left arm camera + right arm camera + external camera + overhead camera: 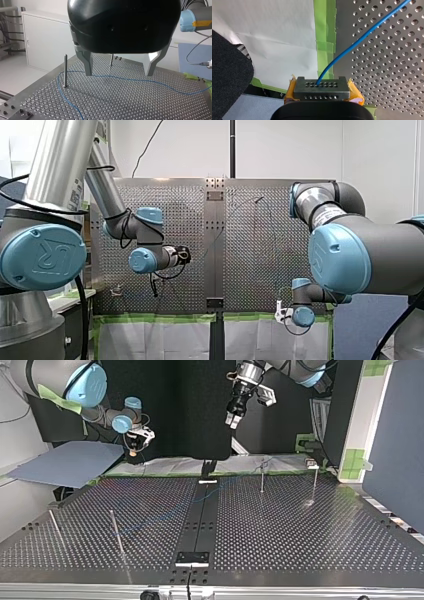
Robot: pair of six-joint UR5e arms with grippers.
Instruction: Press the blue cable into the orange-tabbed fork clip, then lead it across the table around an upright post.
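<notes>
The thin blue cable [130, 79] lies slack on the perforated table [120, 100], curving past an upright post [65, 71]. My left gripper [120, 68] hangs above it, metal fingers [88, 62] wide open and empty. In the top view that gripper [231, 421] is high over the table's far middle. My right gripper [322, 87] has its yellow pads shut on the cable's [352, 45] end, by the green-taped table edge. It shows at the top view's left [134, 449]. A small clip [311, 464], too small to make out, sits at the far right edge.
Several thin posts stand on the table: two at the top view's left [116, 532] and two at the far right [262, 477]. A dark centre strip [200, 520] divides the table. A grey-blue sheet [70, 462] lies beside the right gripper.
</notes>
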